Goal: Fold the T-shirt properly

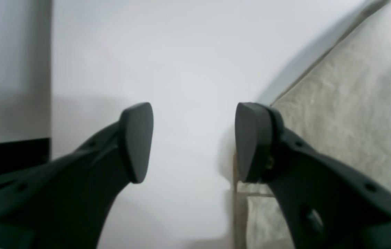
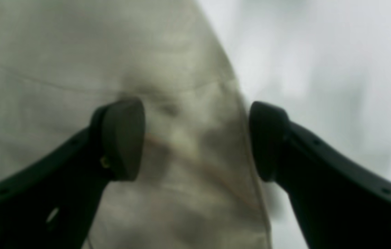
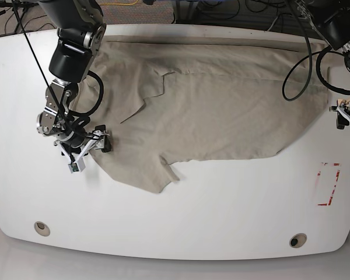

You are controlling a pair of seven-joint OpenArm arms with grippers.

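Note:
The beige T-shirt [image 3: 221, 105] lies spread and wrinkled across the far half of the white table [image 3: 221, 216], with a sleeve flap [image 3: 146, 169] pointing to the front. My right gripper [image 3: 88, 154] is open at the shirt's left edge. In the right wrist view, the right gripper [image 2: 197, 140] straddles the cloth edge [image 2: 181, 166], with one finger over the fabric and one over bare table. My left gripper [image 3: 347, 119] is open just off the shirt's right edge. In the left wrist view, the left gripper [image 1: 194, 141] holds nothing and the shirt [image 1: 354, 103] lies beside its right finger.
A red rectangular mark [image 3: 329, 184] is on the table at the front right. Two round holes [image 3: 42, 228] [image 3: 297, 240] sit near the front edge. Cables [image 3: 297, 64] hang from the arm over the shirt's far right corner.

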